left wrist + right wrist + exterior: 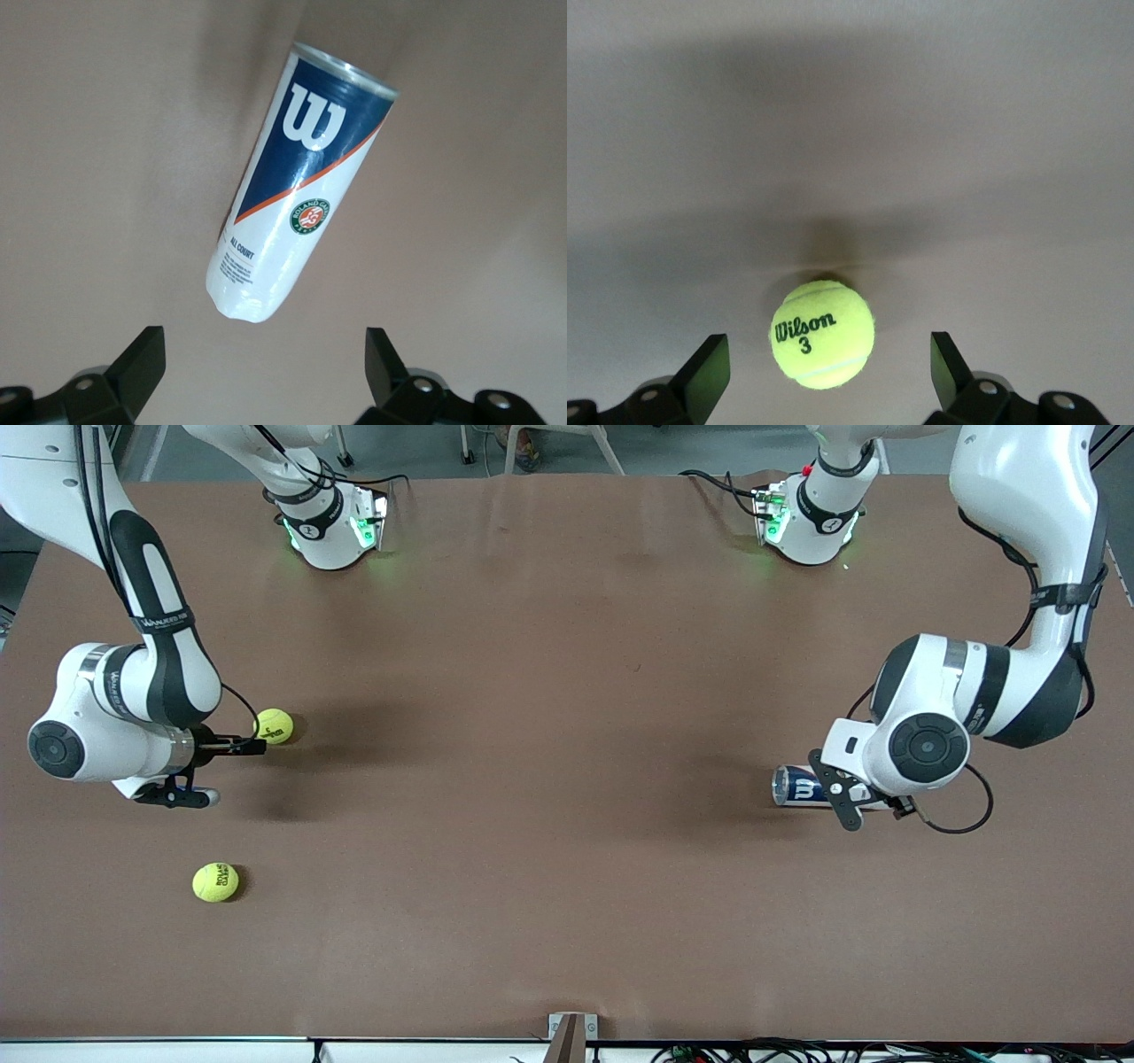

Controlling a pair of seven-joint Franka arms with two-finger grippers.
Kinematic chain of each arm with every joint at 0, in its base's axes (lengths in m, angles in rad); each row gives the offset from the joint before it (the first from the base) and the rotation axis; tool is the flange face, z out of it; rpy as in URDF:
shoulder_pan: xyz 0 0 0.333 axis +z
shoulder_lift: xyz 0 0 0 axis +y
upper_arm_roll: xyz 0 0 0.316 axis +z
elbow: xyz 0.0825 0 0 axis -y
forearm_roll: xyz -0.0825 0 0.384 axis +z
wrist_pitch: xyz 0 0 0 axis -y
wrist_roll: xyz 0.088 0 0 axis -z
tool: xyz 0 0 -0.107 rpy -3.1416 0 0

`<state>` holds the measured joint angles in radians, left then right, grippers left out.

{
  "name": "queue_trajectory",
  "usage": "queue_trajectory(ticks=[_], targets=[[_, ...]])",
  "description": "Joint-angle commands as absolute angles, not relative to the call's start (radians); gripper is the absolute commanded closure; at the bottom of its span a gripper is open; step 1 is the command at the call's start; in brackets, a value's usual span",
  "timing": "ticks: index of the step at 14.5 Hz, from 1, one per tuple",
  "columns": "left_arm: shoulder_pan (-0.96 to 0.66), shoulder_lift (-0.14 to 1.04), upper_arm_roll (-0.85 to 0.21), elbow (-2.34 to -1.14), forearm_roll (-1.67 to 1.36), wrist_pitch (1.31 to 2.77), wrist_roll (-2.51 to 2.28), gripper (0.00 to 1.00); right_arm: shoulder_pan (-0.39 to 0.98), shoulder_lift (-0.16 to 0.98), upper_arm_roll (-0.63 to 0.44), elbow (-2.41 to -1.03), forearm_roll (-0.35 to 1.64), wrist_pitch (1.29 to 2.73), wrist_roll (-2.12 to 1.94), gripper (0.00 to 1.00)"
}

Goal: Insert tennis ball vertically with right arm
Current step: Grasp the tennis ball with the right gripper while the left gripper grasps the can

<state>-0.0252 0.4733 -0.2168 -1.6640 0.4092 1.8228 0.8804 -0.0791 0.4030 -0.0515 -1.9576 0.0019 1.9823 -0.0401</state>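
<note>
A yellow tennis ball marked "Wilson 3" lies on the brown table toward the right arm's end. My right gripper is open, its black fingers standing apart without touching this ball; it is still above the ball. A blue and white ball can lies on its side toward the left arm's end. My left gripper hangs open well above the can, with nothing between its fingers.
Another yellow tennis ball rests nearer the front camera than the first one. The two arm bases stand at the table's back edge. A small bracket sits at the front edge.
</note>
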Motion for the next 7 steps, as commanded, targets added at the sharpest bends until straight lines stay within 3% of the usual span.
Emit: queue_trajectory(ticks=[1, 7], targets=[[-0.021, 0.498, -0.219, -1.663, 0.449, 1.839, 0.946, 0.01, -0.086, 0.387, -0.044, -2.0, 0.018, 1.99, -0.032, 0.0], [-0.031, 0.52, -0.216, -1.739, 0.531, 1.943, 0.963, 0.01, -0.083, 0.399, -0.041, -2.046, 0.018, 2.011, -0.032, 0.0]])
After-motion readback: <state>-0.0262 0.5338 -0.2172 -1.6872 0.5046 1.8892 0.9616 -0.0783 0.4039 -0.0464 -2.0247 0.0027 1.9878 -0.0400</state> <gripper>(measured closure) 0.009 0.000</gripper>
